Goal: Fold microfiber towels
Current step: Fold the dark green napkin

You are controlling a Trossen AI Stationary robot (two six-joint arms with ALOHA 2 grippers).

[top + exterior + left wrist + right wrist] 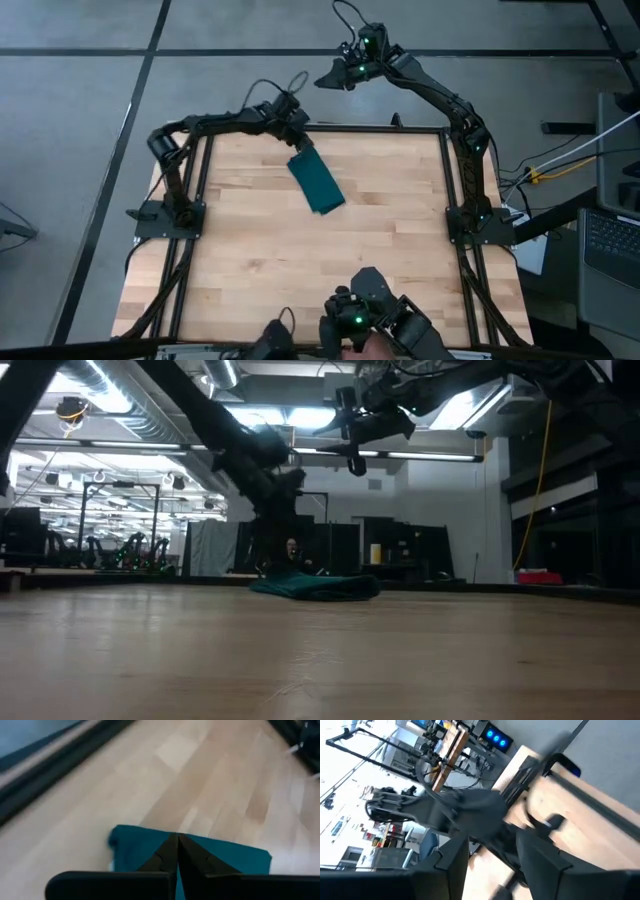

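The folded teal towel (317, 180) lies near the desk's (300, 260) far edge, bare wood all around. The left pincer (299, 143) is closed above the towel. The right pincer (322, 82), fingers parted, hangs beyond the far edge.

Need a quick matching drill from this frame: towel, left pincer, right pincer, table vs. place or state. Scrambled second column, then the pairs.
Column one:
1. towel
2. left pincer
3. right pincer
4. table

Column two:
A. raised beyond the table's far edge, fingers apart
B. bare pale wood boards
C. fingers shut above the towel
D. folded teal strip lying at a slant on the wood

Pairs: 1-D, 2-C, 3-A, 4-B
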